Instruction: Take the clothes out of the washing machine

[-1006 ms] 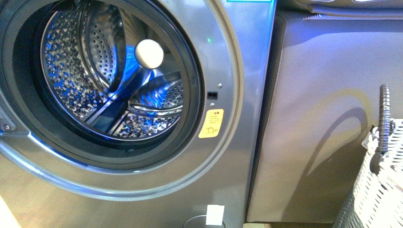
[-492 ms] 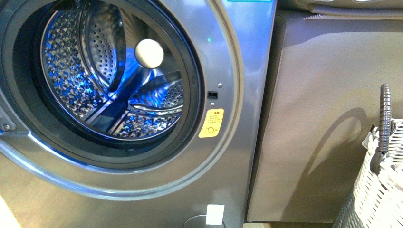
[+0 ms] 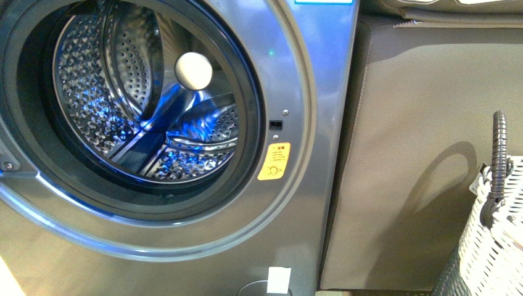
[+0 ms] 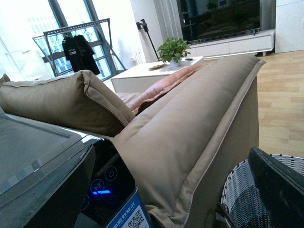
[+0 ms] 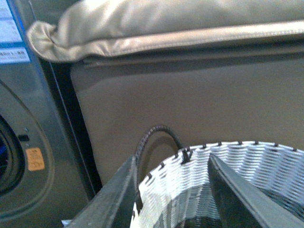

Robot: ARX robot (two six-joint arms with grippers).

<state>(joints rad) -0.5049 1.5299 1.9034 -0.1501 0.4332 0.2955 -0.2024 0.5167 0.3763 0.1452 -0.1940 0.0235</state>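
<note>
Washer (image 3: pixel 308 92): filling left of front frame, door standing open, drum (image 3: pixel 111 92) showing no clothes.
Right tool (image 5: pixel 173 194): hanging over basket (image 5: pixel 247 161), fingers parted, holding nothing; washer lying at its frame's left.
Left tool: grip state undeterminable.
Clothes: showing in 0 views; right arm judged nearer the basket.
</note>
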